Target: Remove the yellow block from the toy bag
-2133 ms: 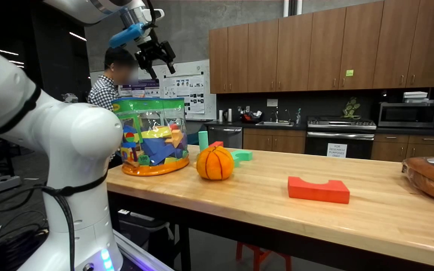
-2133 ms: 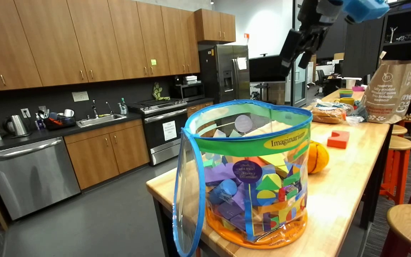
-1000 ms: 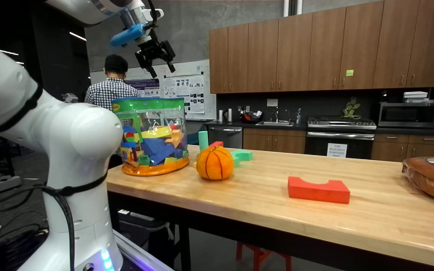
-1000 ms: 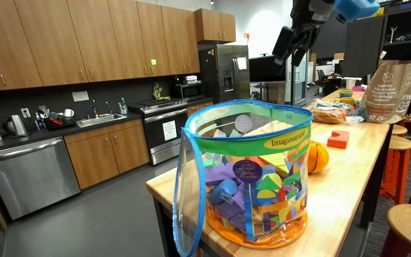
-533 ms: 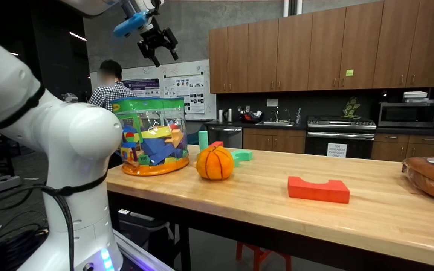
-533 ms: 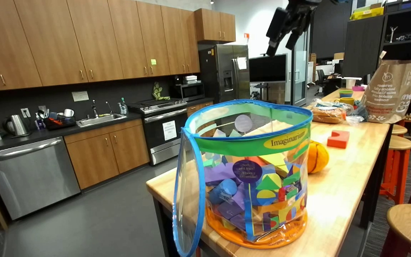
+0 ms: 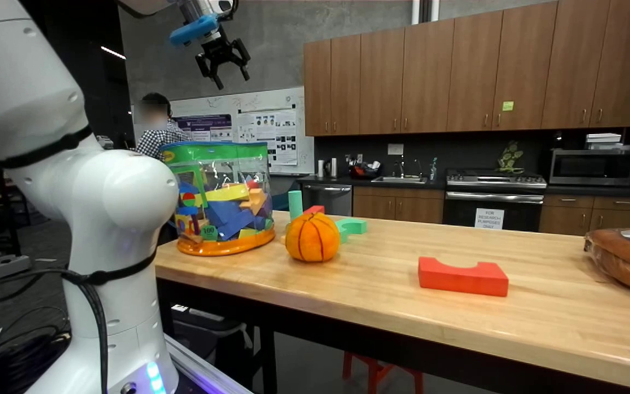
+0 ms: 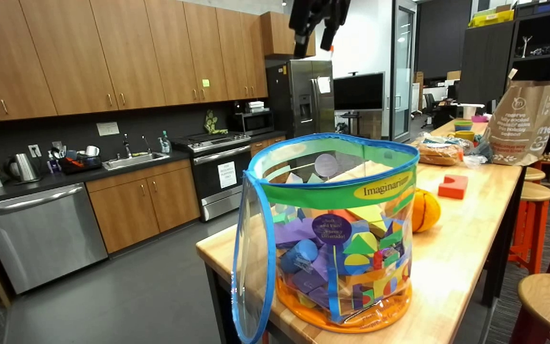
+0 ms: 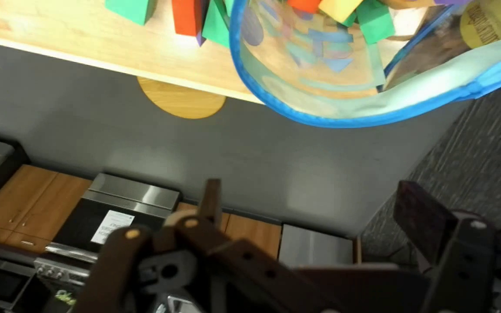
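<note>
above the toy bag (image 8: 303, 197), robotiq gripper (image 7: 233, 81) hangs spread, nothing held. yellow block (image 7: 228, 192) sits inside, near top of the pile of blocks (image 7: 234, 223). step: looks like approach, grasp not begun. next, likely: center over open top, aim down, lower past blue rim (image 9: 342, 121).

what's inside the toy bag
Inside the toy bag: a yellow block, an orange block, a blue cylinder and purple blocks. Whatever lies deeper is covered, so I can't tell.
</note>
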Tool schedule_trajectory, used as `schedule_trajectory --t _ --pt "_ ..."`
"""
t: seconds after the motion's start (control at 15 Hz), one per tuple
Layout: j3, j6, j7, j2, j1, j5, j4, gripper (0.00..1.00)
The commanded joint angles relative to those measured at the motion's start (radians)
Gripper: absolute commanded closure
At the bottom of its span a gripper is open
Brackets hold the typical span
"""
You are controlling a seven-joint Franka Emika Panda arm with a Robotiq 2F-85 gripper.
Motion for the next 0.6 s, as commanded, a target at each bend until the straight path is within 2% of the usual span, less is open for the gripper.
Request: schedule_trajectory --t 0.0,0.2,0.53 --pt "0.009 -0.186 -0.032 0.161 0.037 -0.030 0.178 0.00" --pt "-0.018 -0.315 -0.062 0.197 0.059 -0.012 0.221 0.00" --pt "-0.057 -0.367 -0.115 0.242 0.077 0.016 0.249 0.00"
